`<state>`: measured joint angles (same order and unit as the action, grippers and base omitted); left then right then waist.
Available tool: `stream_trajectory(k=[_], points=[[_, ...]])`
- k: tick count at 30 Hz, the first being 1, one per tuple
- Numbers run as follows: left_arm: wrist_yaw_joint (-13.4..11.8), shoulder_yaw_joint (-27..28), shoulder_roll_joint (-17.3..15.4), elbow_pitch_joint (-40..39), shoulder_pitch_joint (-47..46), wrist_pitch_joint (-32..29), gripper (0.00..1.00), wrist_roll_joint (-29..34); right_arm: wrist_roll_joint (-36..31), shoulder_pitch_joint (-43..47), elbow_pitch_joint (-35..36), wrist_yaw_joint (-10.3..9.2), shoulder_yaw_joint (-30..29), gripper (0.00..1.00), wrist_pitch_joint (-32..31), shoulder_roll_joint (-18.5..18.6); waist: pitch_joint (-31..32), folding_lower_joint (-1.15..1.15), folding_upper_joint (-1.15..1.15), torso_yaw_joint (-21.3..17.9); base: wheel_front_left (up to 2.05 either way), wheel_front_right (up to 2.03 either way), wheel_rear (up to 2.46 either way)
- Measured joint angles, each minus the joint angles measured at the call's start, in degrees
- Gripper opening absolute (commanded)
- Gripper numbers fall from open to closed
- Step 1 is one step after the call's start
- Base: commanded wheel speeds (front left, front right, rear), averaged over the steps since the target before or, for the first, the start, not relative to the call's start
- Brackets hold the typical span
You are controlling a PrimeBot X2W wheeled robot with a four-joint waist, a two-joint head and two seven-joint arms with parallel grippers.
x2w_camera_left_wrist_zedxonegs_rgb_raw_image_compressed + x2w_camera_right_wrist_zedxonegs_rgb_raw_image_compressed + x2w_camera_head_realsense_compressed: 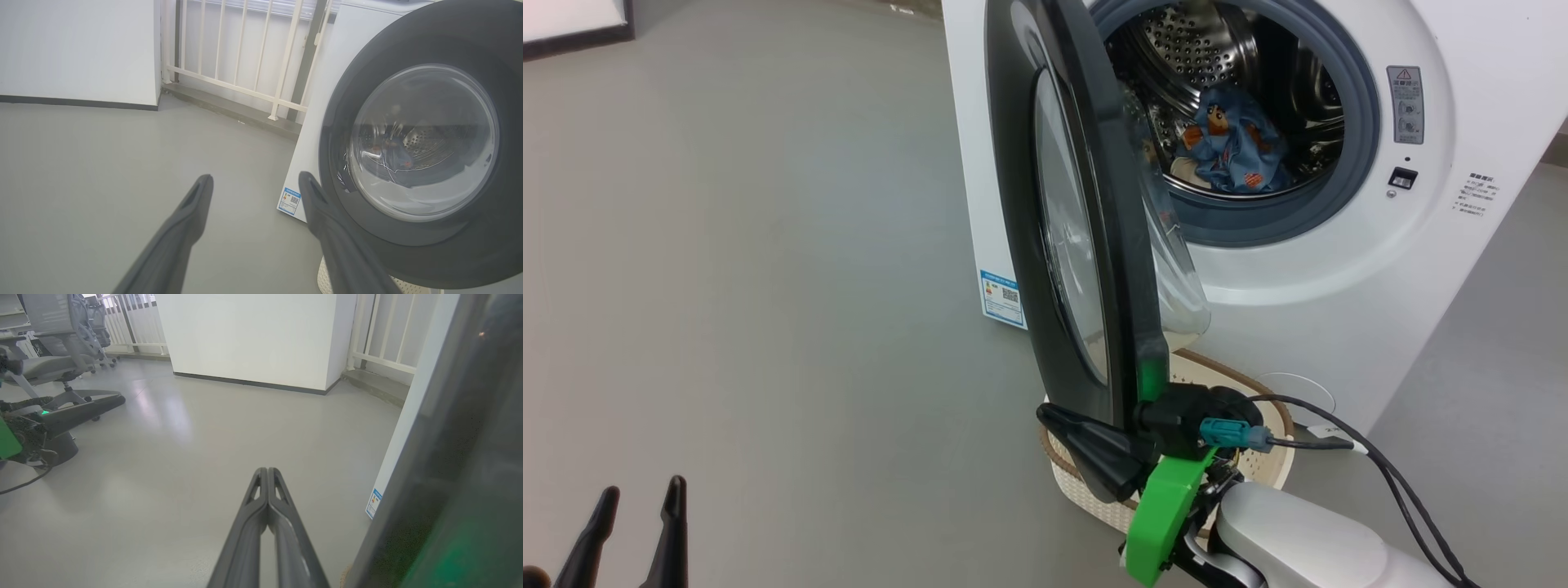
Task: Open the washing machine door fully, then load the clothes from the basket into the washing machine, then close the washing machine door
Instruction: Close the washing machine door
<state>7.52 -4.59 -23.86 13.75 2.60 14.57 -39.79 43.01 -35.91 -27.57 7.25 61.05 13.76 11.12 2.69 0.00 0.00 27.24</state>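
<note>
Two steps appear complete: the washing machine door (1013,204) stands swung out, roughly edge-on to the head camera, and the clothes (1233,147) lie in a heap inside the drum (1201,49) of the washing machine (1339,327). Closing the door is judged to be the step in hand.

The right gripper (1062,425) sits at the door's lower rim with its fingers pressed together, holding nothing. Whether it touches the rim cannot be confirmed. The left gripper (642,490) hangs well apart over bare floor (768,286), spread wide and empty.

Next move: push the outer face of the door toward the opening, following the hinge arc, until the latch engages. Verify first that no fabric overhangs the gasket.

Obstructions: the basket (1086,494) rests on the floor directly beneath the door and against the machine front, mostly hidden by the door and wrist. A black cable (1388,474) trails from the right wrist. An office chair (53,367) and a white railing (245,61) stand clear of the swing path.
</note>
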Motion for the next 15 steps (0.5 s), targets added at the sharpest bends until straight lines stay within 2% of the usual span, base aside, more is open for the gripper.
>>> stream_trajectory(k=[15], points=[[0.0,0.66,0.03,0.0,0.01,0.0,1.0,0.0,0.42,-1.2,-5.81,0.26,-0.36,0.0,0.22,-0.31,-0.37,0.0,0.0,-0.87,0.0,0.0,0.0]])
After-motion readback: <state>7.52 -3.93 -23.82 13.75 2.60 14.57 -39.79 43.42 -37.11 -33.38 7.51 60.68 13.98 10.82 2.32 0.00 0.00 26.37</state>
